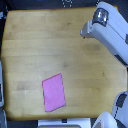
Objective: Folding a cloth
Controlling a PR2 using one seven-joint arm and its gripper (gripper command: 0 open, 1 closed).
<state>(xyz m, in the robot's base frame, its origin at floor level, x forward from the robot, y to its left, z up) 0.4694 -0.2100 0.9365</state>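
I see the cloth (53,92) lying flat, well apart from my arm (111,31); its pincer's state I cannot tell.

Low-res, soft and blocky across the whole frame, edges smeared. Lighting is even and fairly bright, warm tone on the wooden tabletop (60,45). Shadows faint, no hard glare.

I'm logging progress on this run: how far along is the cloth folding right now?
Nothing looks folded yet. The cloth lies flat as a single pink rectangle near the front edge of the wooden table, with no crease or doubled layer that can be made out. Nothing is in hand: the arm is up at the exterior view's upper right, well away from it. The whole fold remains.
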